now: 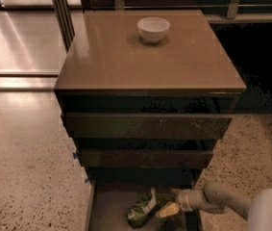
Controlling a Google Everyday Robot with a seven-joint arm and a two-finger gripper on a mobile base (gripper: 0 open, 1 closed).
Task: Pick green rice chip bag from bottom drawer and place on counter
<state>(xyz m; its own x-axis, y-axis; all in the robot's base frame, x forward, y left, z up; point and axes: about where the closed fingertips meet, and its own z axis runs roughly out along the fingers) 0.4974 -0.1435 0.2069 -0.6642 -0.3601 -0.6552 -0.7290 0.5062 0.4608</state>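
Observation:
The green rice chip bag [142, 209] lies crumpled on the floor of the open bottom drawer [109, 211], near its middle. My gripper [170, 201] reaches in from the right on a pale arm and sits low in the drawer, right beside the bag's right edge. It is open, and one tan fingertip [167, 210] is almost touching the bag. The glossy tan counter [126, 61] tops the dark cabinet above.
A white bowl [153, 29] stands at the back of the counter. Two dark-fronted drawers [147, 126] are stepped out above the bottom drawer. Speckled floor lies on both sides. A metal post [61, 11] stands at the back left.

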